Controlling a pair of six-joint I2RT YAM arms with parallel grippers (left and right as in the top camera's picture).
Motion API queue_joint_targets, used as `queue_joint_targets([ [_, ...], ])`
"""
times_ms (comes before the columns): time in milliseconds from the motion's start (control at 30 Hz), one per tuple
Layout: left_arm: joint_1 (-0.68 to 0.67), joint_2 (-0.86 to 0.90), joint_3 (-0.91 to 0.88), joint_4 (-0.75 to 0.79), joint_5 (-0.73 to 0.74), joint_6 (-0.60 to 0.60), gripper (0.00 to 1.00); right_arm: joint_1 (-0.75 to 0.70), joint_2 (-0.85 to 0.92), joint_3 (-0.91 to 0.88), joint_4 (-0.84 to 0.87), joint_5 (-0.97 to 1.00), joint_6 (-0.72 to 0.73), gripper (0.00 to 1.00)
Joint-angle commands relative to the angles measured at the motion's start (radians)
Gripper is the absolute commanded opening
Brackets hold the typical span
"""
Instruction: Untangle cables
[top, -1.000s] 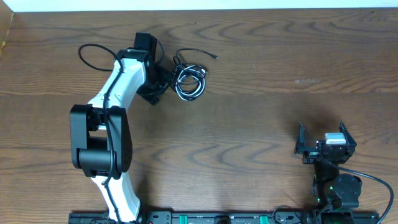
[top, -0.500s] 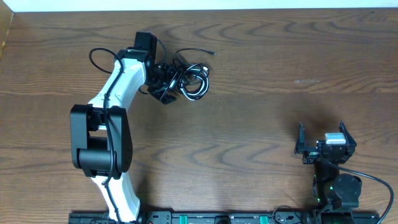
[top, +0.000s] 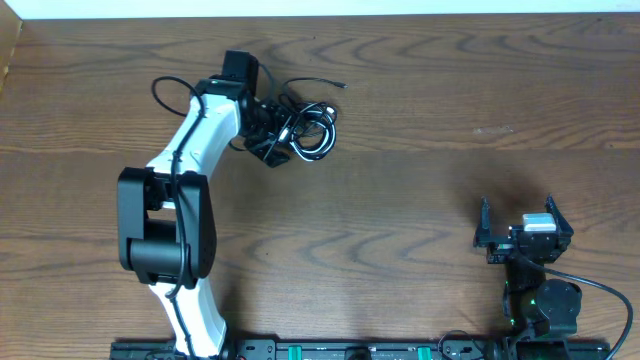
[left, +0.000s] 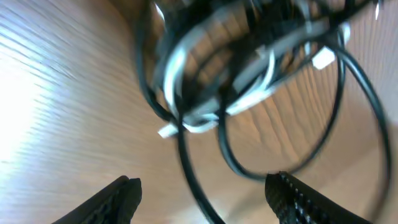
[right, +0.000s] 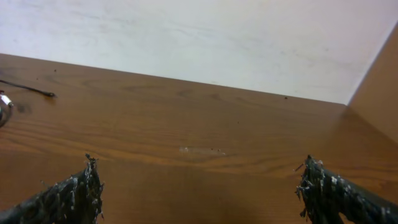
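The cables (top: 312, 132) lie as a tangle of black and white cords at the back left of the table. One black loop (top: 168, 90) trails out to the left of the arm, and a thin black end (top: 328, 83) points right. My left gripper (top: 283, 140) sits at the tangle's left edge. In the left wrist view the tangle (left: 242, 74) fills the top, with a white cord (left: 176, 62) woven through it. The left gripper (left: 202, 190) is open, and one black strand (left: 193, 180) runs loose between its fingers. My right gripper (top: 523, 232) stands open and empty at the near right, also open in its wrist view (right: 202, 193).
The pale wall (right: 186, 37) borders the table's far edge. The arm bases and their thick black wires (top: 600, 285) sit along the near edge. A faint pale mark (top: 492, 130) shows on the wood to the right of the tangle.
My left gripper has shifted right into the tangle. The bundle and the left loop moved slightly right with it. The right arm has not moved.
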Motion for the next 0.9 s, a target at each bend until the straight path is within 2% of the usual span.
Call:
queue_joint_targets([
  [0, -0.024, 0.013, -0.001, 0.000, 0.094, -0.002, 0.70, -0.006, -0.001, 0.000, -0.004, 0.008, -0.014, 0.99],
  [167, -0.055, 0.013, -0.001, -0.014, 0.082, 0.011, 0.62, -0.006, -0.001, 0.000, -0.004, 0.008, -0.014, 0.99],
  [233, -0.066, 0.013, -0.001, -0.026, 0.079, 0.045, 0.53, -0.006, -0.001, 0.000, -0.004, 0.008, -0.014, 0.99],
  [300, -0.081, 0.013, -0.001, -0.043, 0.079, 0.140, 0.41, -0.006, -0.001, 0.000, -0.004, 0.008, -0.014, 0.99],
  [467, -0.087, 0.013, -0.001, -0.126, 0.022, 0.179, 0.39, -0.006, -0.001, 0.000, -0.004, 0.008, -0.014, 0.99],
  [567, -0.087, 0.013, -0.001, -0.187, -0.077, 0.180, 0.36, -0.006, -0.001, 0.000, -0.004, 0.008, -0.014, 0.99],
  [867, -0.087, 0.013, -0.001, -0.227, -0.283, 0.262, 0.26, -0.006, -0.001, 0.000, -0.004, 0.008, -0.014, 0.99],
])
